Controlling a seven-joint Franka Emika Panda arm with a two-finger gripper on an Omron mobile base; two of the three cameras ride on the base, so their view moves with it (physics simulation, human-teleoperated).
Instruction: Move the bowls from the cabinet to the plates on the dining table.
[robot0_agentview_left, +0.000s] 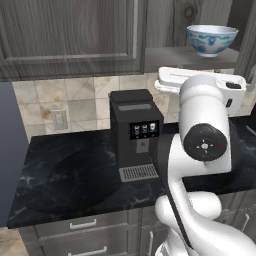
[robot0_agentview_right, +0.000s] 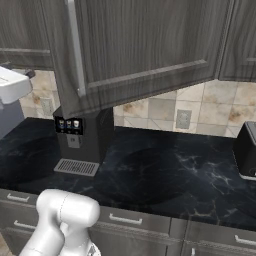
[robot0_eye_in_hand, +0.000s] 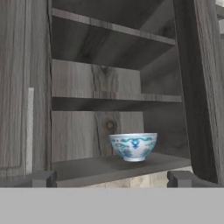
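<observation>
Gripper released, dark square fingertips spread wide, holding nothing, aimed into the open cabinet. Straight ahead and slightly above the tips, well apart from them: round white bowl with blue pattern on the outside, glossy, upright on a narrow foot, alone on the lowest shelf. Higher shelves in dark grey-brown wood grain with a visible knot in the back panel. Panelled door with a slim metal handle to the left of the fingers. From the left base camera, same bowl up beyond the white hand. Below: boxy black coffee machine with metal drip grille on a black white-veined marble worktop, beige stone tiles behind, grey drawers with bar handles.
</observation>
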